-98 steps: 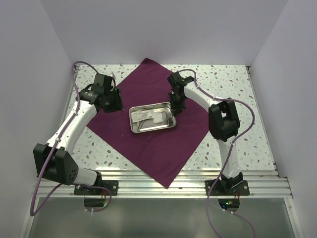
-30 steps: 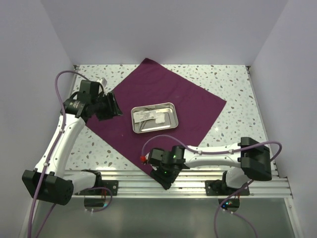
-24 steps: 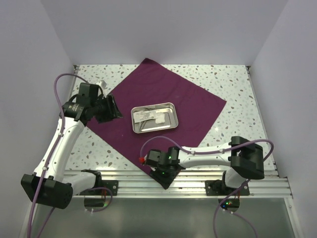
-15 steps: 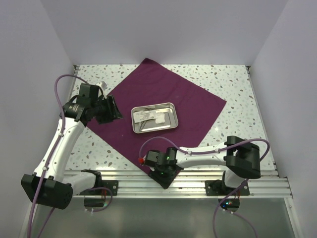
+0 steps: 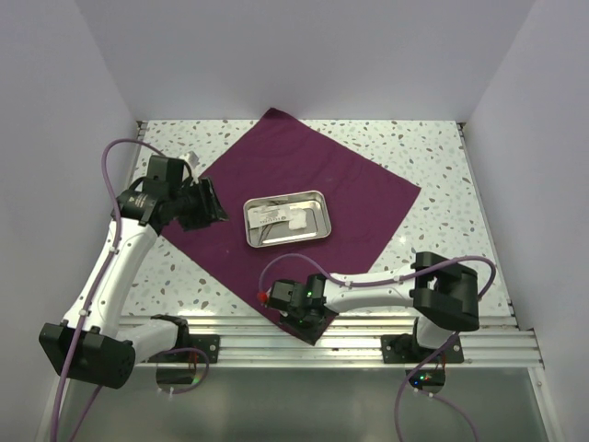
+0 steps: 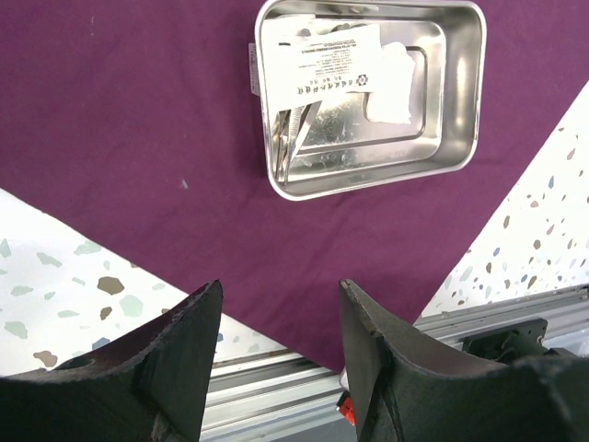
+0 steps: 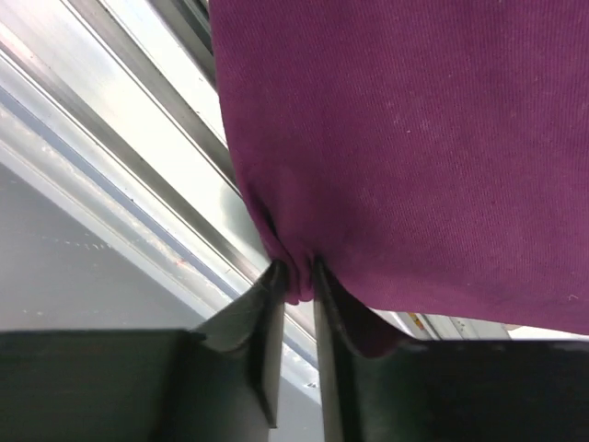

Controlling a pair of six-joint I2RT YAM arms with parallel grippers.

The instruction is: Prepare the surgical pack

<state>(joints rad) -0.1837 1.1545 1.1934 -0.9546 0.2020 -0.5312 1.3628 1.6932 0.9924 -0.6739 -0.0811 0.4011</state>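
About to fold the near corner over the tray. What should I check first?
1. Right claw pinching the near corner of the cloth: ok.
2. Left claw open, holding nothing, above the cloth: ok.
3. Tray sitting near the cloth's middle: ok.
4. Instruments and pad inside the tray: ok.
5. Pinch firm enough to lift: cannot tell.

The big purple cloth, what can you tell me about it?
The cloth is a deep maroon fabric sheet, spread flat like a diamond on the speckled table. A shiny steel tray sits on its middle. Its near corner reaches over the metal rail, where the right tool pinches it into a small bunch.
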